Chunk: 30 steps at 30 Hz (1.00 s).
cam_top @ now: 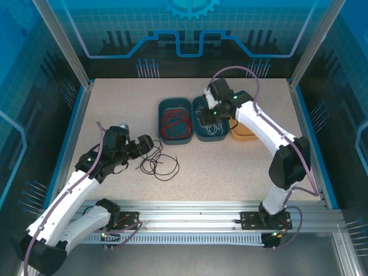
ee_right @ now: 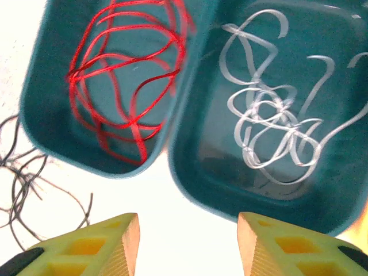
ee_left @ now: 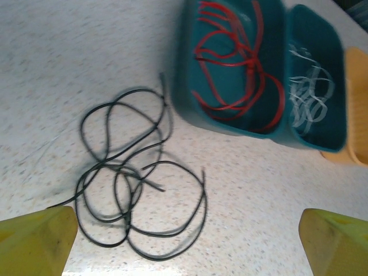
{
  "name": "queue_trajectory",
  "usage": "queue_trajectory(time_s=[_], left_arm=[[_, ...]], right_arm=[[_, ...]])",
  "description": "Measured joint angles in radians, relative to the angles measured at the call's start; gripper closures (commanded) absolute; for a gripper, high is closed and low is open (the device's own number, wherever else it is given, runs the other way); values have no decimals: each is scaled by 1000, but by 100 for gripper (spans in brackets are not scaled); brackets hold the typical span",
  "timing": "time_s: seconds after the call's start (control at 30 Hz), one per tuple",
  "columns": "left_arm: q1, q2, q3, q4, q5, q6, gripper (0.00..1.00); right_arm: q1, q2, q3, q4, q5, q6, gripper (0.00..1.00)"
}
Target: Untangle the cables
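On a speckled table, the left arm and right arm reach in from the near edge toward three trays set side by side at the far middle. The left teal tray holds the red cables in loose loops. The middle teal tray, touching it, holds the white cables in a curly knot. An orange tray sits just to the right, partly hidden under the right arm, and its contents cannot be made out.

The black cables lie in a tangle on the bare table, near the front of the red tray. The left gripper hovers beside them with its yellow fingers spread wide and nothing between them. The right gripper hangs over the middle teal tray, jaws partly apart and holding nothing. The trays are blurred in the left wrist view, and the black tangle is cut off at the edge of the right wrist view.
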Motion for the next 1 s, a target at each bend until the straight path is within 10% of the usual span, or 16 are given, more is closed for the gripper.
queue_trajectory(time_s=[0.4,1.0], left_arm=[[113,-33,-206,38,48,-172,1],[121,-43,-325,137,90,-302,1]], right_arm=[[293,-28,-237,211,-12,35,54],[394,254,-156,304,9,-84,55]])
